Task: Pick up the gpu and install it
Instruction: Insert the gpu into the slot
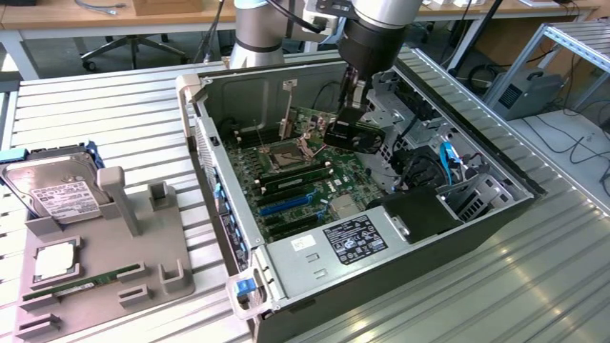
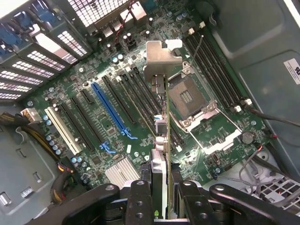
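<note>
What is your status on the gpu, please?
Fingers shut on gpu. Gpu edge-on above motherboard, inside case. Nothing seen in the way.

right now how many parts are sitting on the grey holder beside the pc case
3: the hard drive at the far end, a silver square chip mid-holder, a green ram stick near the front.
</note>
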